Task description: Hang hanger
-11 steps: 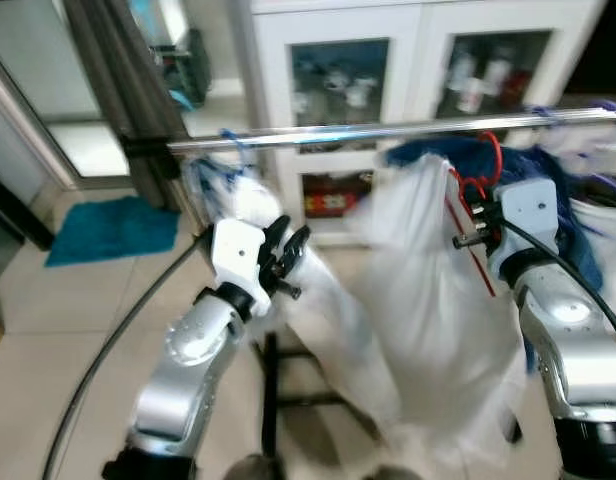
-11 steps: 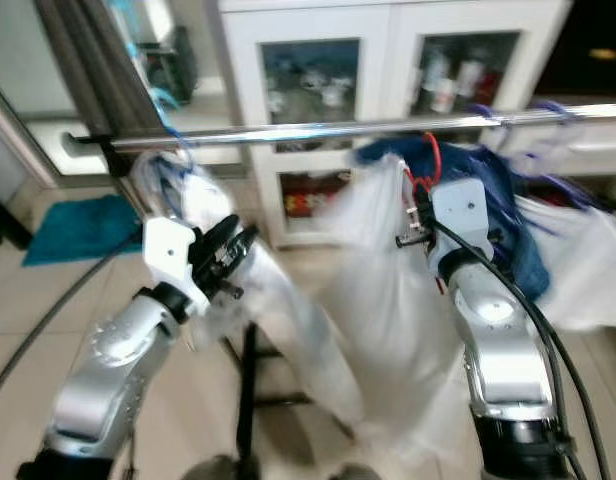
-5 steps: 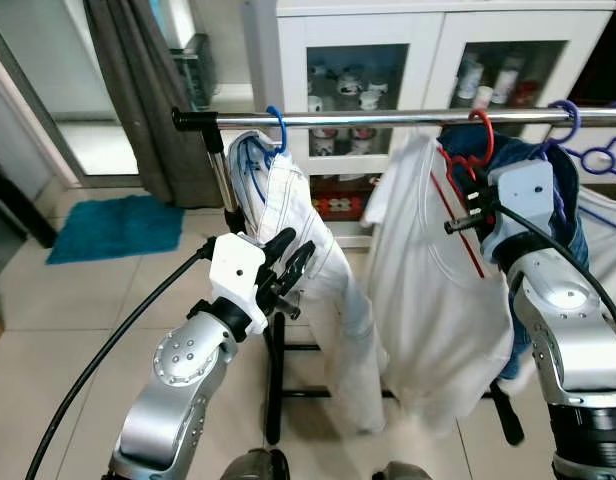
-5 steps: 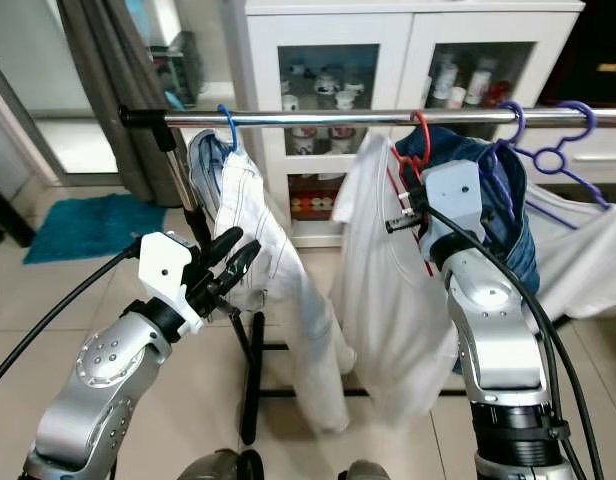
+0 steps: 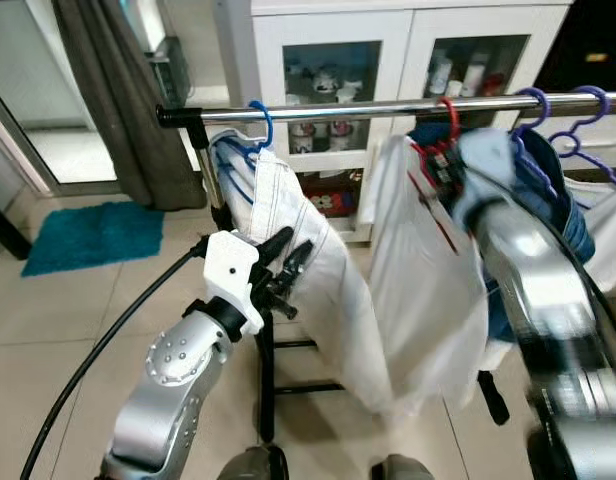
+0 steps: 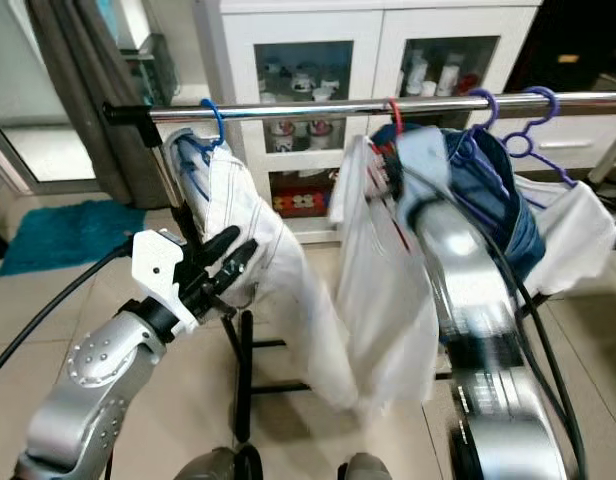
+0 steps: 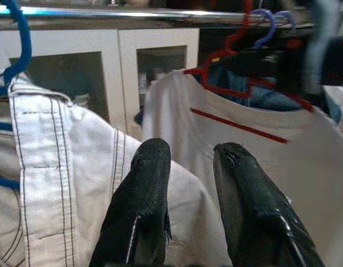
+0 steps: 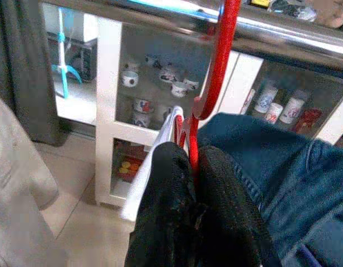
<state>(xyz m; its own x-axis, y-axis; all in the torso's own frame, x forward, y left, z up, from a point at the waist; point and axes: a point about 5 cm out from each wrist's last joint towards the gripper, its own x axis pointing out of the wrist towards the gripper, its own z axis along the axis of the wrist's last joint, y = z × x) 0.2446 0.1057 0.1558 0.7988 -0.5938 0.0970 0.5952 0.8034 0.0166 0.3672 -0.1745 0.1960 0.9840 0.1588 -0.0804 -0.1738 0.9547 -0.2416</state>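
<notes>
Red hanger [image 8: 216, 78] with white shirt [image 5: 428, 290] now held in front of the chrome rail [image 5: 388, 106], between the blue-hangered white trousers [image 5: 318, 270] and the jeans — up from just under it half a second back. Right gripper [image 8: 192, 167] still pinched on its neck, blurred. Left gripper [image 7: 188, 161] slightly parted, empty. Hooking it over the rail likely next
</notes>
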